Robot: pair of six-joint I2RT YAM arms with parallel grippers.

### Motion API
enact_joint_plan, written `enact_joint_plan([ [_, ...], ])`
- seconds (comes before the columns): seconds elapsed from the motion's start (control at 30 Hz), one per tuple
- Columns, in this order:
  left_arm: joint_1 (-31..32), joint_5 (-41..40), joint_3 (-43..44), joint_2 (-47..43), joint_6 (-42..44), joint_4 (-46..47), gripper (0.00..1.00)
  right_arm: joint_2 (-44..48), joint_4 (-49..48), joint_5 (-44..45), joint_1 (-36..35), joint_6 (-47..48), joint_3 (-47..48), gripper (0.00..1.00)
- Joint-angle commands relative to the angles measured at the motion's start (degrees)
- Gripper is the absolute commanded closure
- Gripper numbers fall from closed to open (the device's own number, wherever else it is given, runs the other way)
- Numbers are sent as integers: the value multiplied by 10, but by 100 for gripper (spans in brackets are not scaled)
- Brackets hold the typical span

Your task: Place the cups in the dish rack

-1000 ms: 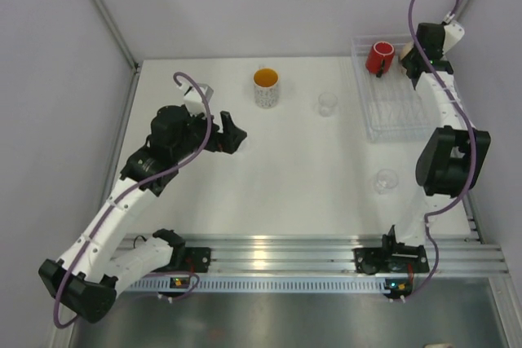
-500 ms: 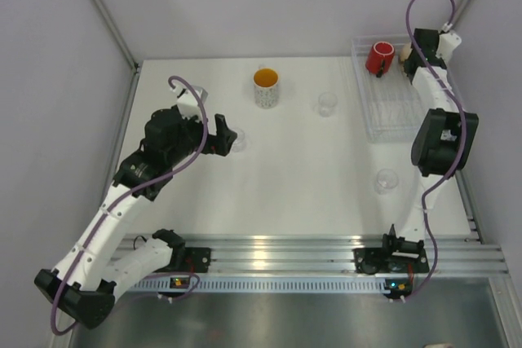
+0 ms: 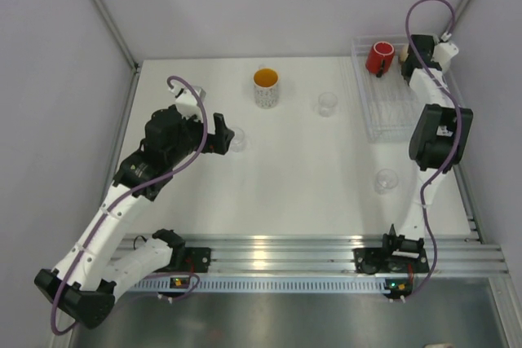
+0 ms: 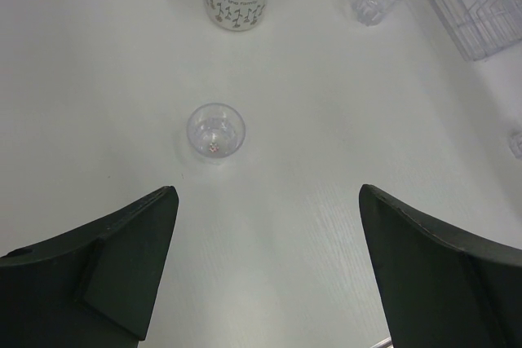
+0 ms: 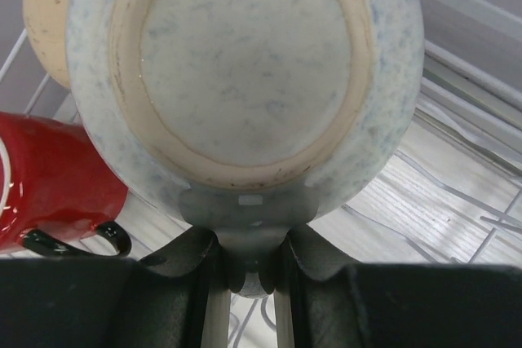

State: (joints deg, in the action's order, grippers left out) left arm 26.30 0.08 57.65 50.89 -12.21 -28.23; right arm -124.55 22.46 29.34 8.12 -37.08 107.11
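Dish rack, upper right, held red cup and beige mug. Speckled mug, base-up presumably for draining, was clamped by its handle in right gripper over the rack. Left gripper stood spread, aimed at glass tumbler, centre left.

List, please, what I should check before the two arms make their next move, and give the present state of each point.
1. Right gripper shut on the handle of the blue-speckled mug: ok.
2. That mug is above the dish rack, with its bottom facing the wrist camera: ok.
3. Gap between the mug and the red cup and beige cup in the rack: cannot tell.
4. Left gripper open: ok.
5. Small glass upright on the table, ahead of the open fingers and apart from them: ok.
6. All cups loaded: not ok; the orange-lined mug, for one, stands on the table.
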Motion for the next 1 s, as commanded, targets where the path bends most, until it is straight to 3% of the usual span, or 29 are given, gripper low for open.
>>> enact_joint_plan([
  [0.0, 2, -21, 3, -4, 11, 7, 2, -3, -46, 12, 10, -22, 50, 100],
  [0.73, 2, -32, 0, -5, 13, 6, 2, -58, -28, -2, 22, -52, 68, 100],
  [0.97, 2, -33, -2, -9, 13, 7, 2, -62, -28, -9, 24, -41, 71, 85],
])
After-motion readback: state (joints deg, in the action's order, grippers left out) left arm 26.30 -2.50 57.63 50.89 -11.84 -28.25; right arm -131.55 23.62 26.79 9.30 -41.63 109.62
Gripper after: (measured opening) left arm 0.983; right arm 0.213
